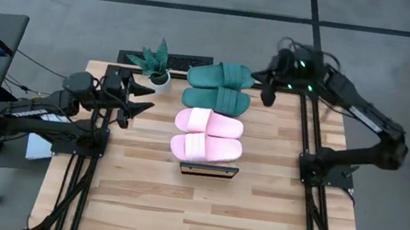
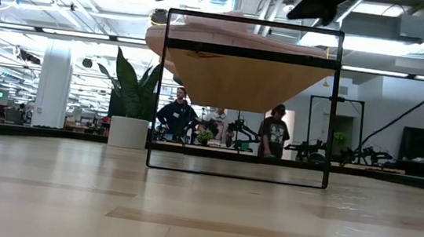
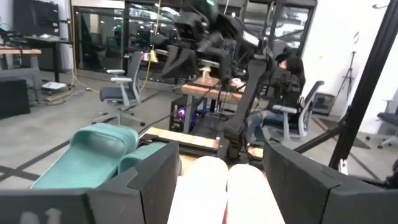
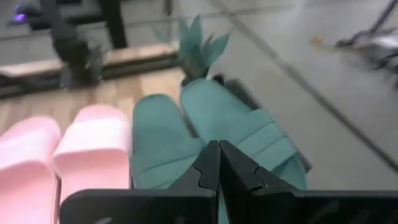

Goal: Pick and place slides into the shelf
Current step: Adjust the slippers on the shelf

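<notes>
- Seen from above, the shelf (image 1: 209, 169) stands on the wooden surface (image 1: 256, 209), and both pairs of slides lie across its plank top or just beyond it; only the shelf's dark near edge shows, so how far the plank runs under them is hard to tell.
- The pink slides (image 1: 207, 135) sit side by side right behind that dark edge.
- The green slides (image 1: 219, 87) lie side by side just beyond the pink pair, touching or nearly touching it.
- A small potted plant (image 1: 158, 64) stands beside the green pair, on the left arm's side of the shelf.
- The left end effector (image 1: 142, 97) hovers beside the pink pair, fingers partly open and holding nothing.
- The right end effector (image 1: 268, 93) hangs at the far side of the green pair; its fingers (image 4: 210, 168) are pressed fully together, gripping nothing.
</notes>
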